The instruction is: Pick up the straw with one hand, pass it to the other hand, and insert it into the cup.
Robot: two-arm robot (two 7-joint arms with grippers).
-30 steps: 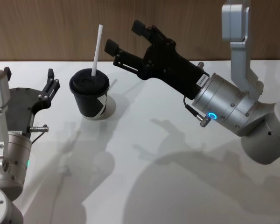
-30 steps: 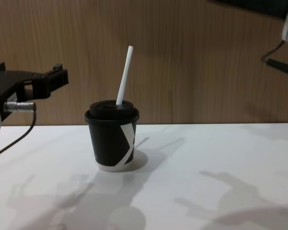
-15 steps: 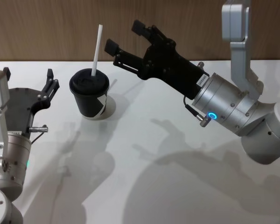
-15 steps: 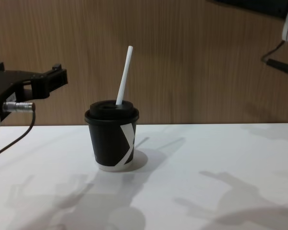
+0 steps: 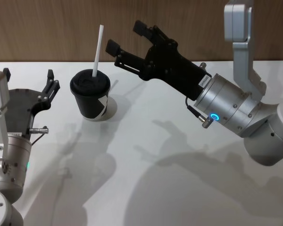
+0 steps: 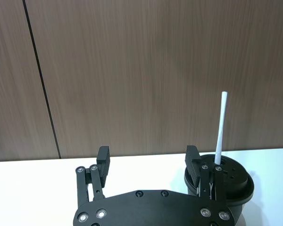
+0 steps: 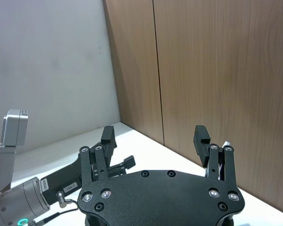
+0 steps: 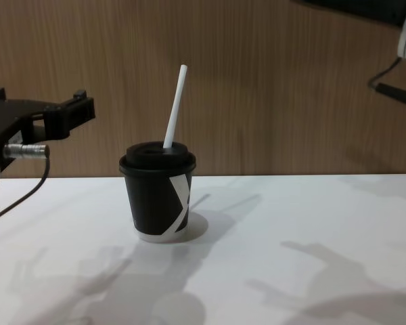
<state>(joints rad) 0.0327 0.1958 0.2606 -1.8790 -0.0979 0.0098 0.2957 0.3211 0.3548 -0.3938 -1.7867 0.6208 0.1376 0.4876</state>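
Straw [image 5: 98,49] in cup [image 5: 90,95], unchanged.

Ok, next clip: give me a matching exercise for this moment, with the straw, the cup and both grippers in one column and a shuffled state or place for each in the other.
Things:
1. thin white plastic straw
2. small black paper cup with domed lid
3. left gripper
4. right gripper, on the silver wrist with the glowing ring

States:
A. open, raised to the right of the straw's top
B. stands on the white table
C. leans, lower end through the lid
D. open, to the left of the cup

Pairs: 1-C, 2-B, 3-D, 4-A
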